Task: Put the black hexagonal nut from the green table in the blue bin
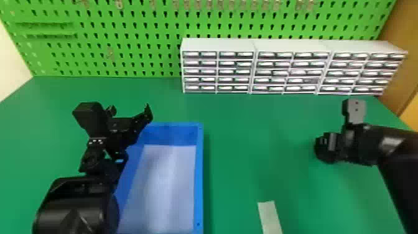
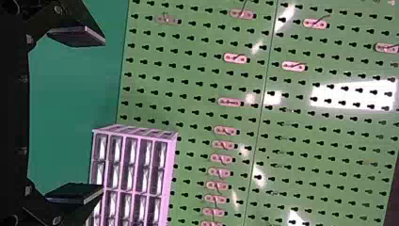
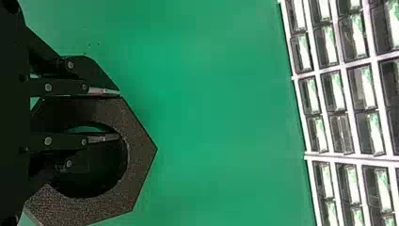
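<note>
No text, label, brand, number or sign can be read. Small white marks (image 1: 95, 142) and a blue mark (image 1: 119, 161) show on the left arm (image 1: 74, 211), too small to make out as letters or numbers. The pale patches on the drawers (image 1: 234, 71) give no readable words either

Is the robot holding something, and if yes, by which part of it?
The right gripper holds the black nut by one side of its ring, one finger in the hole, the other outside. The left gripper is empty.

The left gripper (image 1: 130, 112) gapes wide, the right gripper (image 1: 330, 143) clamped narrow.
</note>
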Controlling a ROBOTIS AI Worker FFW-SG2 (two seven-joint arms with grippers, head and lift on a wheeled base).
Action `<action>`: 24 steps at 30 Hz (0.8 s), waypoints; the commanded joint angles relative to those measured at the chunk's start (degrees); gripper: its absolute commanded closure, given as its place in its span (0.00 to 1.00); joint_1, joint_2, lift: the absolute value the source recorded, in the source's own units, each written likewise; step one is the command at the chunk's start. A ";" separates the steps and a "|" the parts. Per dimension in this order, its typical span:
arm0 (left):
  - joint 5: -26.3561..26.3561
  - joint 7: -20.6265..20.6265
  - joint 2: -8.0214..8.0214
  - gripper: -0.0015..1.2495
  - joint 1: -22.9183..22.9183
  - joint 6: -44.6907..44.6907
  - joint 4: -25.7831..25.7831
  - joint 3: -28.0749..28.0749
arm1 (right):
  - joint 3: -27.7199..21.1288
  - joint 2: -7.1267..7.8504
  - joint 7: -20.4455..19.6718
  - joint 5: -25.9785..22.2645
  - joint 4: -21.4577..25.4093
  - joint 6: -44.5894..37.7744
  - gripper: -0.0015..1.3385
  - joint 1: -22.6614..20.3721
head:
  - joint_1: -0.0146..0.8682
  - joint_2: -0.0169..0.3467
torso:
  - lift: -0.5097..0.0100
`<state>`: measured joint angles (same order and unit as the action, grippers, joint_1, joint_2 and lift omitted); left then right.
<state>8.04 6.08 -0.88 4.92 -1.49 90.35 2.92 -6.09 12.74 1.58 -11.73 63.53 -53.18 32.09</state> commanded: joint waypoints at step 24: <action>-0.13 -0.02 0.00 0.14 0.00 0.00 -0.09 -0.02 | 4.68 -0.08 0.27 -3.56 15.22 6.33 0.84 -3.44 | 0.79 0.19 | 0.79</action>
<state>7.90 6.06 -0.88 4.92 -1.49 90.27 2.90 -2.40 12.59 1.70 -14.83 76.31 -48.39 28.98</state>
